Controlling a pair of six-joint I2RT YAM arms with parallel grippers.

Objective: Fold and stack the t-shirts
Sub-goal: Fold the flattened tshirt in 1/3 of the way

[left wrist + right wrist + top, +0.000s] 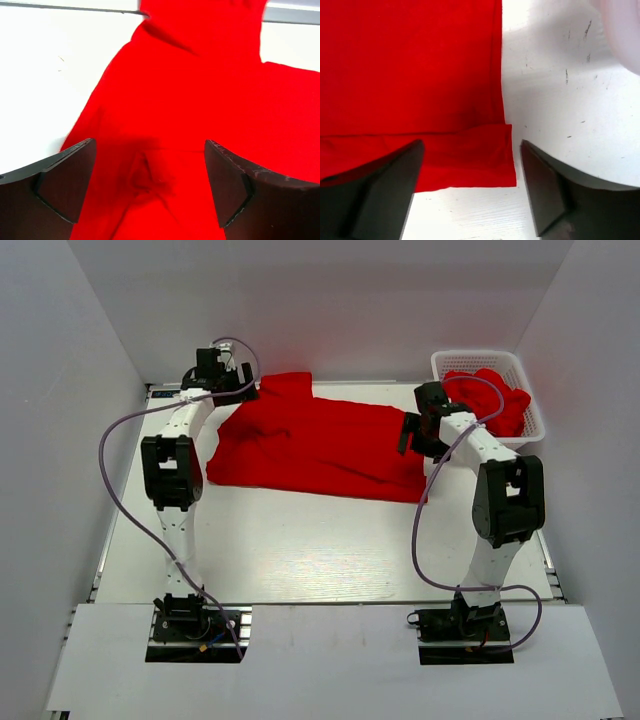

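The spread t-shirt [315, 445] lies flat on the table [300, 550] across the upper centre of the top view, between the two arms. Further t-shirts [490, 395] are bunched in the white basket [476, 354] at upper right. The left gripper [150, 185] hangs with its fingers apart over the shirt's upper-left region, with a small pucker of cloth between them. The right gripper [470, 185] hangs with its fingers apart over the shirt's right edge, where a doubled strip ends in a square corner [507, 160]. Handling judgement: the cloth is light, limp and not fragile, and it will sag and crease wherever unsupported (it has no stiffness of its own). Take hold at edges or corners, pinching all layers at once. A mid-panel pinch is likely to lift only the top layer and drag wrinkles across the table.
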